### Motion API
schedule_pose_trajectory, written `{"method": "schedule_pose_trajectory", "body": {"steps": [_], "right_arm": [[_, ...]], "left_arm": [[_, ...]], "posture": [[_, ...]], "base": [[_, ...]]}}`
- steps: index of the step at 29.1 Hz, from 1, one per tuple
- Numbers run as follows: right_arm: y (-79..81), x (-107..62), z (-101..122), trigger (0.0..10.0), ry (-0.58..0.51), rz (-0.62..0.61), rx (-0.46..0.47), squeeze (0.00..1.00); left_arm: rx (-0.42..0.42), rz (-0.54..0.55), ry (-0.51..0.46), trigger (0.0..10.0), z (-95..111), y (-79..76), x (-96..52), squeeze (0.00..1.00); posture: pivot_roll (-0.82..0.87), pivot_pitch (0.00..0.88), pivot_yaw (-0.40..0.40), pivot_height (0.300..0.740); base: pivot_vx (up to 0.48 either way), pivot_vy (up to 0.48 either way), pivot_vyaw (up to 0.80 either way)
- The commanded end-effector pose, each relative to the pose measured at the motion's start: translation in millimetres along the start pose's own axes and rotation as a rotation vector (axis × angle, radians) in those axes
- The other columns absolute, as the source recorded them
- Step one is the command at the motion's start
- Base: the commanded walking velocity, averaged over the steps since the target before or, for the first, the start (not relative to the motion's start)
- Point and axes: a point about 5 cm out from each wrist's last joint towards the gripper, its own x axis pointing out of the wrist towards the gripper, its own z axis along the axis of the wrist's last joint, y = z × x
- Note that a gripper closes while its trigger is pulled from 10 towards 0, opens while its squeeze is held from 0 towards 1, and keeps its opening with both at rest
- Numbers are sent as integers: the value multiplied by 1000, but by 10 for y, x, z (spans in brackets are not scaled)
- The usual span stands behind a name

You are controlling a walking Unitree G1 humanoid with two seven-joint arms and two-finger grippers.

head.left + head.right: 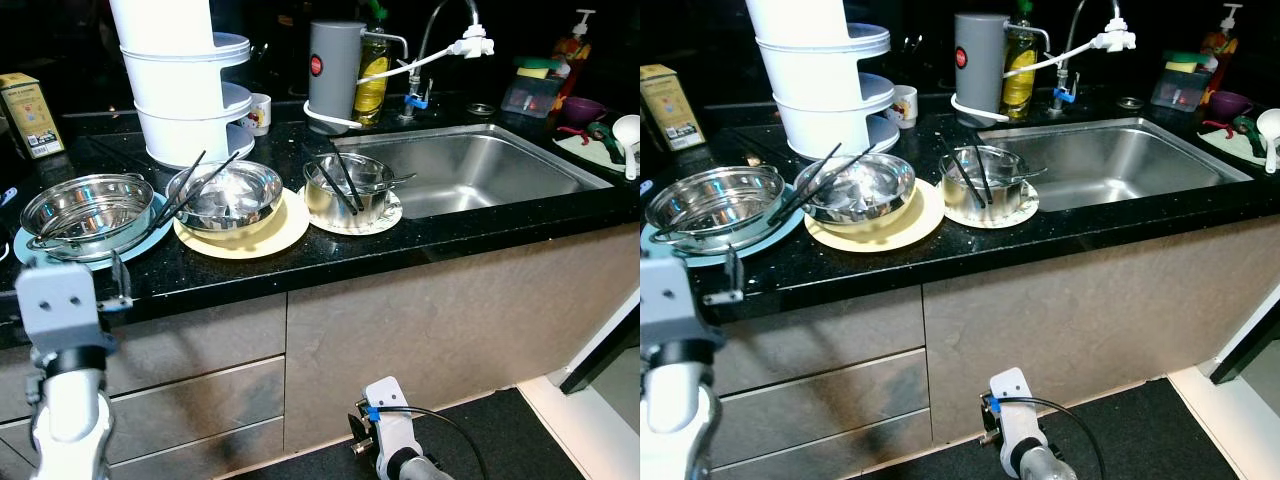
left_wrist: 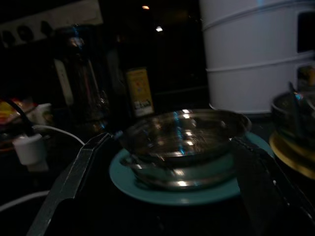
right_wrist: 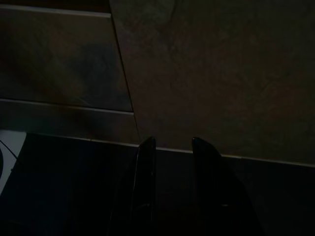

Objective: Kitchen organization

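We stand before a black speckled worktop (image 1: 330, 262) with grey cabinet fronts (image 1: 400, 330) below it and a steel sink (image 1: 470, 165) set in on our right. A curved tap (image 1: 440, 30) rises behind the sink, with a grey canister (image 1: 335, 75) and a bottle of yellow liquid (image 1: 372, 85) just beside it. At the back left stands a tall white stacked container (image 1: 185, 85), and a small yellow box (image 1: 30, 113) sits at the far left.

Three steel bowls line the front of the worktop. The left bowl (image 1: 88, 208) rests on a teal plate (image 1: 30, 248). The middle bowl (image 1: 225, 195) sits on a pale yellow plate (image 1: 285, 230), with black chopsticks (image 1: 190, 185) leaning out of it to the left. The right bowl (image 1: 347, 190) sits on a small white plate (image 1: 390, 215) near the sink's edge and holds dark utensils of its own.

Our left arm (image 1: 65, 400) is raised at the worktop's front edge, and its left hand (image 2: 167, 162) points at the left bowl. Its fingers (image 2: 74, 177) are spread wide, released, on either side of the bowl and plate, grasping nothing.

Our right arm (image 1: 395, 430) hangs low before the cabinets. Its right hand (image 3: 172, 147) faces the dim cabinet base and dark floor (image 1: 480, 430), fingers parted by a narrow gap and empty.
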Motion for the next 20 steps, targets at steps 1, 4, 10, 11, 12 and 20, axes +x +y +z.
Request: {"method": "schedule_pose_trajectory", "body": {"steps": [1,4,10,11,12,20], "right_arm": [[15,-9,-33,10000,14,11,-5,0],[23,-8,-35,10000,14,14,-5,0],[42,-4,-40,10000,17,26,-11,0],[42,-4,-40,10000,17,27,-12,0],[41,-2,-40,10000,18,28,-13,0],[38,11,-23,10000,17,35,-24,0]], "left_arm": [[4,22,11,10000,-4,60,54,0],[-37,68,52,10000,-51,126,89,0],[-106,74,131,10000,-207,228,182,0],[-117,60,135,10000,-213,210,196,0],[-114,52,127,10000,-213,189,222,0],[-152,-76,107,10000,-214,15,456,0]], "posture": [[-32,101,-53,740],[-33,100,-53,740],[-29,96,-61,740],[-29,96,-61,740],[-27,93,-68,740],[-35,89,-62,740]], "base": [[0,0,0],[0,0,0],[0,0,0],[0,0,0],[0,0,0],[0,0,0]]}}
